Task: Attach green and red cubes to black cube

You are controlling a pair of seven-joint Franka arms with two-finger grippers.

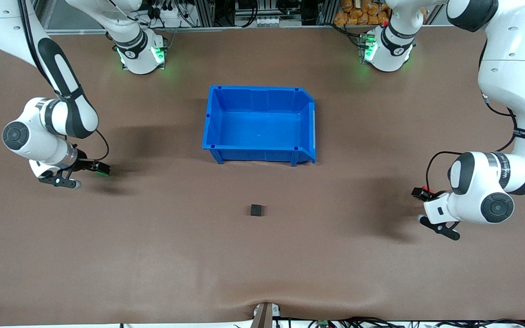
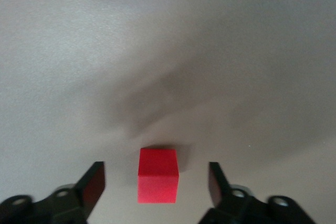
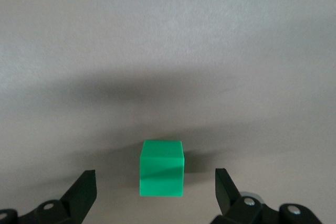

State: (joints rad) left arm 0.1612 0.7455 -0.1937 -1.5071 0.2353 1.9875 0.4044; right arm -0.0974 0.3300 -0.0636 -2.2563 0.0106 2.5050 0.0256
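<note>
A: The black cube point(image 1: 256, 209) sits alone on the bench point(image 1: 153, 255), nearer the front camera than the blue bin point(image 1: 259, 124).

B: Red cube point(image 2: 157, 182) lies below the left gripper's point(image 2: 157, 179) spread jaws; green cube point(image 3: 161, 167) below the right gripper's point(image 3: 156, 182) (likely light, rigid). Pinch flat faces.

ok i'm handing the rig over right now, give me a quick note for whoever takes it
Left gripper: open, fingers above the red cube, not closed on it, at the left arm's end of the table.
Right gripper: open above the green cube, at the right arm's end.
Black cube: alone on the table, nearer the front camera than the blue bin.
Done: both grippers lined up.
Left: grasp both cubes, bring them to the black cube, attach.
</note>
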